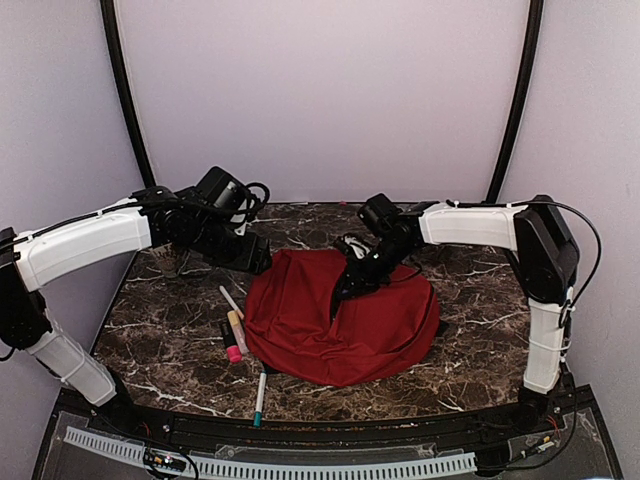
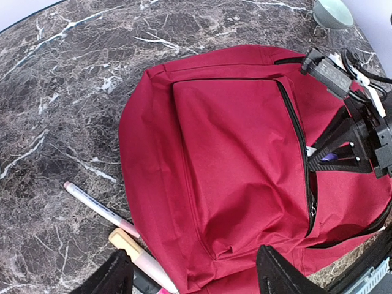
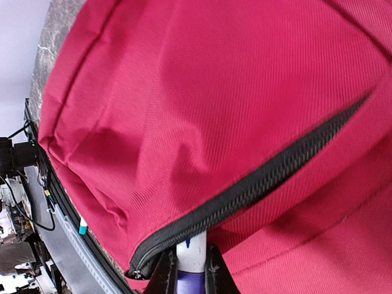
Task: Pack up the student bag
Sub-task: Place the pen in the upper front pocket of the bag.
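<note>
The student bag is a big red backpack lying flat on the marble table, also filling the left wrist view and the right wrist view. My right gripper is shut on a white and purple marker. The marker's tip is tucked under the black zipper of the front pocket, which gapes slightly. From above, the right gripper sits over the bag's middle. My left gripper hangs open above the bag's left edge, with nothing between its fingers.
Loose on the table left of the bag lie a thin white pen, a cream-capped pink highlighter and, near the front edge, a teal-tipped pen. A pale bowl stands at the back. Black frame posts rise behind.
</note>
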Controlling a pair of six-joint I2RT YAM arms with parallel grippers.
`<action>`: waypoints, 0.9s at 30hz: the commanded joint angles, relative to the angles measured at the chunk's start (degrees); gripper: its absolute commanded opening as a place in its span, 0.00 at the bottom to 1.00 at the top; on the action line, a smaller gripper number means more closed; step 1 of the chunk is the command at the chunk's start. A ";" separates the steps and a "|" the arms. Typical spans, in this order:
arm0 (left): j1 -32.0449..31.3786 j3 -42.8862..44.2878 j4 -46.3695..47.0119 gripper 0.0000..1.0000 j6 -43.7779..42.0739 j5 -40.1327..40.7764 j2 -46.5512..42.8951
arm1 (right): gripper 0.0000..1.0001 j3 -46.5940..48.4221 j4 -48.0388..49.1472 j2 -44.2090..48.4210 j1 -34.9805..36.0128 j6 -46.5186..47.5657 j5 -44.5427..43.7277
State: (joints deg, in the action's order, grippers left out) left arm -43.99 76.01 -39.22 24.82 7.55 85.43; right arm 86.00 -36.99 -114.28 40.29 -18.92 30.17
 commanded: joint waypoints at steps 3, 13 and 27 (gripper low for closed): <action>-0.93 -0.56 0.04 0.69 -0.88 -3.78 -2.11 | 0.01 1.37 7.47 -1.30 -0.04 -1.98 3.20; -3.99 1.25 1.86 0.65 1.42 -8.29 1.53 | 0.04 -2.65 15.33 -3.81 -0.40 -7.40 5.15; -8.13 3.10 2.05 0.65 7.06 -7.38 4.67 | 0.21 -17.13 45.80 -2.35 -1.23 -21.78 11.93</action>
State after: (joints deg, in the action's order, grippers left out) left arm -51.75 78.30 -37.32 29.02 -0.84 90.91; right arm 70.30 -1.65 -116.88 38.83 -35.42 40.47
